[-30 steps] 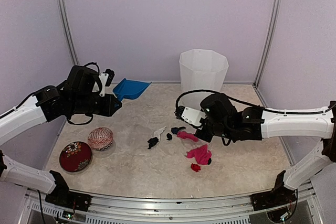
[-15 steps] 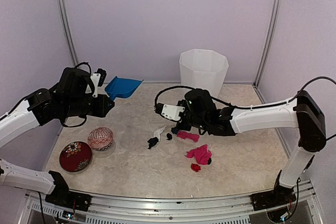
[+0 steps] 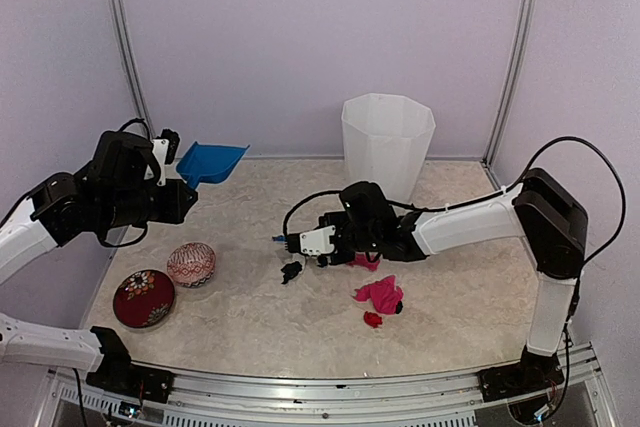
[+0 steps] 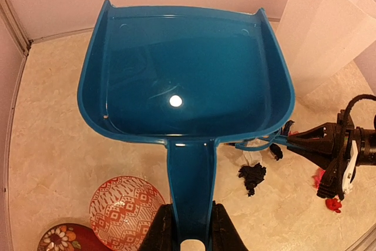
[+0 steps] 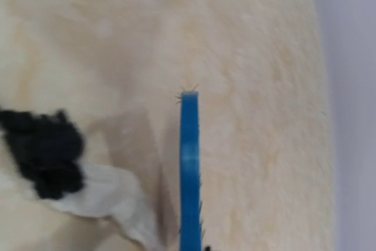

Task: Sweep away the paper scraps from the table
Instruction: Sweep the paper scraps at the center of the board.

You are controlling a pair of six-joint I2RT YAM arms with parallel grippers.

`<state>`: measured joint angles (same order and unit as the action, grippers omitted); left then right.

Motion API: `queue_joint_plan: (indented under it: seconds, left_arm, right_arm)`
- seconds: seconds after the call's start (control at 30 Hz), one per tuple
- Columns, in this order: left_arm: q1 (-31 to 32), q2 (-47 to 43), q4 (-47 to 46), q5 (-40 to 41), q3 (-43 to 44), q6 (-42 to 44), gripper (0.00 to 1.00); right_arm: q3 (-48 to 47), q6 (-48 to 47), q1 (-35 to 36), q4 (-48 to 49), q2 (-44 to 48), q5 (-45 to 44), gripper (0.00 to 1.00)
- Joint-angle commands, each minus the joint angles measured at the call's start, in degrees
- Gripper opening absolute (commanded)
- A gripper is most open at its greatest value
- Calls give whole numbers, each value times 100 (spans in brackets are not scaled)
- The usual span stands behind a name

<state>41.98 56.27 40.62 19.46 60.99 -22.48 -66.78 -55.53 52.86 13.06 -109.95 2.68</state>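
Note:
My left gripper [image 4: 189,223] is shut on the handle of a blue dustpan [image 4: 188,74], held above the table's [image 3: 250,332] back-left part; the dustpan [image 3: 211,161] is empty. My right gripper [image 3: 304,241] is shut on a thin blue brush [image 5: 189,168], low over the table's middle. Just in front of the brush lie paper scraps: a black scrap [image 5: 44,151] and a white scrap [image 5: 106,195]. The black scrap [image 3: 291,271] sits below the brush tip. Magenta scraps [image 3: 380,294] and a red scrap [image 3: 372,319] lie to the right. The right fingers are hidden in the right wrist view.
A tall white faceted bin [image 3: 388,137] stands at the back, right of centre. A red-patterned bowl [image 3: 191,264] and a dark red flowered bowl [image 3: 143,298] sit at the front left. Metal frame posts rise at the back corners.
My right arm has swung left with the brush, from over the magenta scraps to the black and white ones. My left arm has drawn the dustpan further left.

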Motion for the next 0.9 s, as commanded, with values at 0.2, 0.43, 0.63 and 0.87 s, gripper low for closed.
queue_joint_plan:
  seconds: [0.2, 0.43, 0.63, 0.87]
  left_arm:
    - [13, -62, -118, -25, -125, -27, 0]
    - [13, 129, -312, -236, -170, 13, 0]
    - [81, 255, -456, -479, -342, -44, 0]
    - [585, 366, -295, -364, -428, -239, 0]
  right_arm:
    - [825, -665, -39, -1044, 771, 832, 0]
    - [1663, -650, 103, -1391, 1823, 633, 0]
    - [2210, -53, 281, -1399, 2909, 271, 0]
    - [2005, 1374, 315, -1690, 3971, -415, 0]
